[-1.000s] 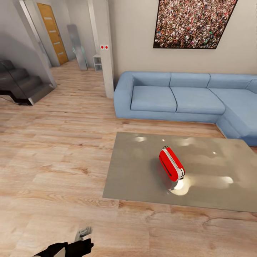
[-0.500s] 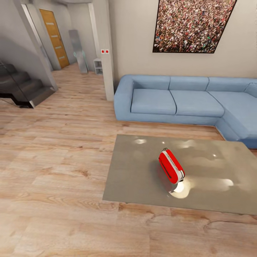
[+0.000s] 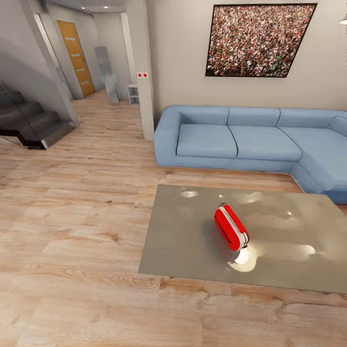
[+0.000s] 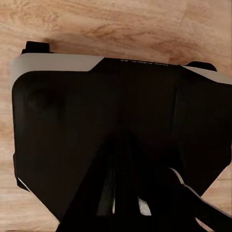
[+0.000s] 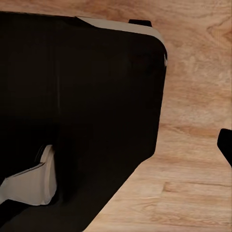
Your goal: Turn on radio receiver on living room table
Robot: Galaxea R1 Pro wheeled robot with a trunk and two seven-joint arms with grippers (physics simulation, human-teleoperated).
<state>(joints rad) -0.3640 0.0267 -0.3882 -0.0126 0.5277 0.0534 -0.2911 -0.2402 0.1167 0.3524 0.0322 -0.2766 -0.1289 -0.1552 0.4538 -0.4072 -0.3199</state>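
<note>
The small red oblong radio receiver (image 3: 231, 227) is standing on edge on the glossy grey table (image 3: 193, 241); a careless nudge risks toppling it. Gripper states cannot be told.

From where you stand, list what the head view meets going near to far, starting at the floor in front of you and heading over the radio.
Wood floor → table → radio receiver → blue sofa → crowd picture on the wall.
</note>
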